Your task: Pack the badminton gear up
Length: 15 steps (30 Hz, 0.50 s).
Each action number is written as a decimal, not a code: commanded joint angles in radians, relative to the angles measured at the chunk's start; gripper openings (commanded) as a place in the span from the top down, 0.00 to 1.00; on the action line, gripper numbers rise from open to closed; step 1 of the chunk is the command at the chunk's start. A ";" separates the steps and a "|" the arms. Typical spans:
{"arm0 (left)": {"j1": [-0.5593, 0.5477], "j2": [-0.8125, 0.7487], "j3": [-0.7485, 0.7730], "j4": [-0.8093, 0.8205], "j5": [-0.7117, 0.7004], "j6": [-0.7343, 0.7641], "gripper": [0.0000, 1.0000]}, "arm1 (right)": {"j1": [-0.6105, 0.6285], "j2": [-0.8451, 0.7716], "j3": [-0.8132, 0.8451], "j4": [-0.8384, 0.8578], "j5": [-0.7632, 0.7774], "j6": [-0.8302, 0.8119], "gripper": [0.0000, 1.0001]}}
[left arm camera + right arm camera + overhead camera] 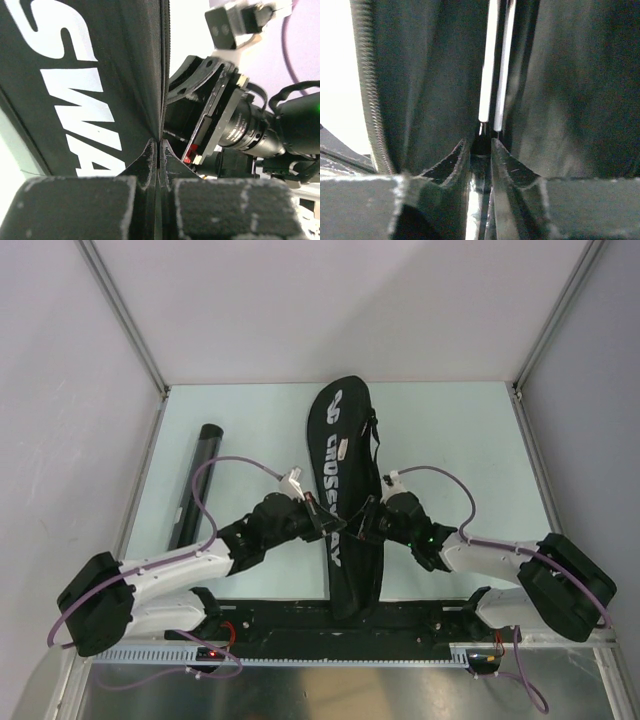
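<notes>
The long black CROSSWAY racket bag (340, 440) lies lengthwise down the middle of the table. My left gripper (322, 523) reaches over its left edge to near the middle, shut on the bag's zipped seam (161, 100), which runs up from between the fingertips (159, 150). My right gripper (365, 523) is at the bag's right edge, reaching inside between the fabric walls (430, 75). Its jaws stand slightly open (481, 145). A dark racket handle end sits in the gap, and two silver racket shafts (487, 65) run on deeper into the bag. A black tube (195, 485) lies at the left.
The bag's zip teeth (367, 85) run along the left of the right wrist view. The right arm's wrist and camera (250, 125) sit close across the bag from my left fingers. Metal frame posts (130, 330) and the table's walls bound the workspace.
</notes>
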 commanded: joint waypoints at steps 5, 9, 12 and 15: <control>-0.027 -0.019 -0.042 0.071 0.039 0.022 1.00 | 0.030 -0.113 0.108 -0.313 0.176 -0.057 0.46; -0.024 0.003 -0.066 0.071 0.011 0.041 0.99 | -0.009 -0.241 0.109 -0.503 0.183 -0.089 0.35; -0.025 0.047 -0.061 0.071 0.025 0.053 0.85 | -0.072 -0.309 0.108 -0.552 0.177 -0.117 0.30; -0.026 0.086 -0.043 0.072 0.052 0.069 0.66 | -0.137 -0.321 0.106 -0.534 0.137 -0.144 0.26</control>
